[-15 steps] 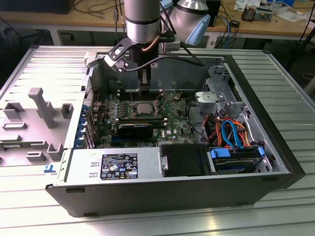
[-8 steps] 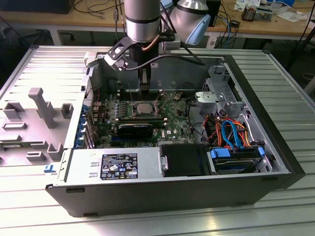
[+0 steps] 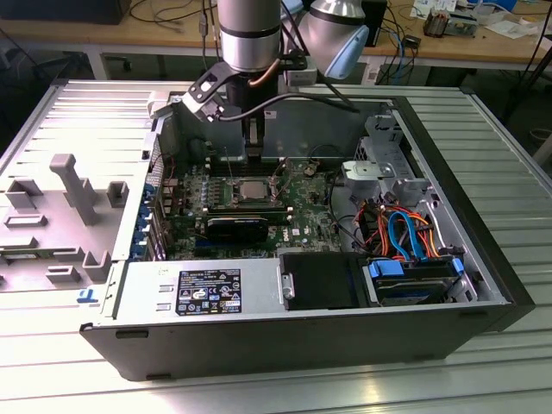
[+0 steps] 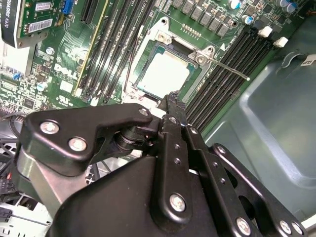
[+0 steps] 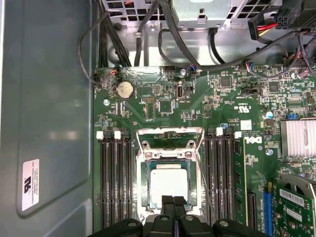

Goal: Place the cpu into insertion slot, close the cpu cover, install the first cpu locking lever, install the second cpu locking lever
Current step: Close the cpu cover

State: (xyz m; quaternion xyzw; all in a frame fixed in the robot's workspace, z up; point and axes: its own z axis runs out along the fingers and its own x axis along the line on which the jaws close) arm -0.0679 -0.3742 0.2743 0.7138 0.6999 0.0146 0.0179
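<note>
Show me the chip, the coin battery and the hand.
chip (image 5: 169, 182), first wrist view, middle of its top.
coin battery (image 5: 124, 89), first wrist view, centre of its face.
hand (image 5: 173, 199), first wrist view, between its fingertips.

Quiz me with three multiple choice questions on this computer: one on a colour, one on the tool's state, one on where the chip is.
1. The circuit board is: A blue; B green; C red.
2. The tool is: A wide open; B shut; C half open.
3. The cpu lies: A in the insertion slot; B in the tool; C loose on the circuit board.
Answers: B, green shows between its parts; B, its fingers meet with nothing between; A, its silver top sits inside the slot's rim.
</note>
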